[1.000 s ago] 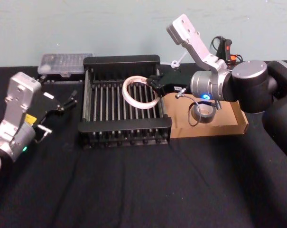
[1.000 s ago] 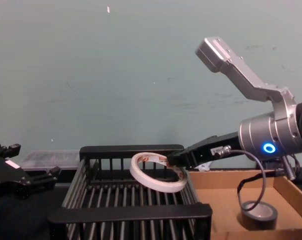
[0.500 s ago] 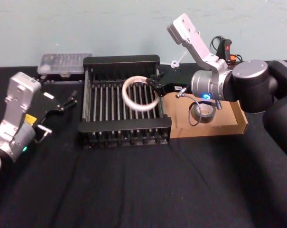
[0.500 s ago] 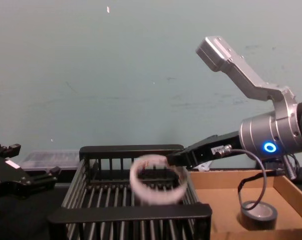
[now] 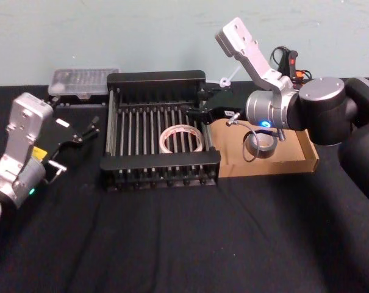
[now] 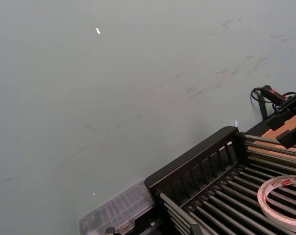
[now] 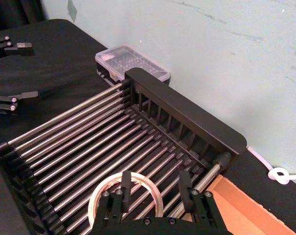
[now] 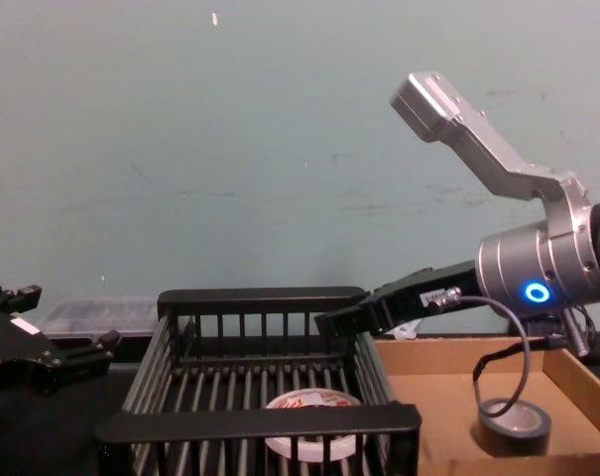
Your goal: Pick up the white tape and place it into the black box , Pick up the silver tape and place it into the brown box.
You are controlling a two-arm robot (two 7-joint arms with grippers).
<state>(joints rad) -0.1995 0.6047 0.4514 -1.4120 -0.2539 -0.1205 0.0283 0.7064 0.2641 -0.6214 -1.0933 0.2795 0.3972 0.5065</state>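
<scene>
The white tape (image 5: 180, 139) is seen lying flat on the ribbed bottom of the black box (image 5: 155, 78), toward the side nearest the brown box (image 5: 308, 152), and it is touched by no gripper. The silver tape (image 5: 261, 145) is seen standing inside the brown box, close to the middle of its floor. The right gripper (image 5: 202, 113) is held above the right rim of the black box, and its two fingers (image 7: 125, 183) are shown spread apart with nothing between them, the white roll lying lower down on the bars. The left gripper (image 5: 89, 129) is parked over the black table (image 5: 184, 244), to the left of the black box, with its fingers apart. A clear plastic case (image 5: 83, 81) is seen behind the left back corner of the black box. In the chest view the white tape (image 8: 313, 423) is partly hidden behind the front rim bar, and the silver tape (image 8: 513, 424) is seen from the side with a cable hanging before it. In the left wrist view the white tape (image 6: 282, 202) is cut off at the edge, and the reddish print on it cannot be read.
</scene>
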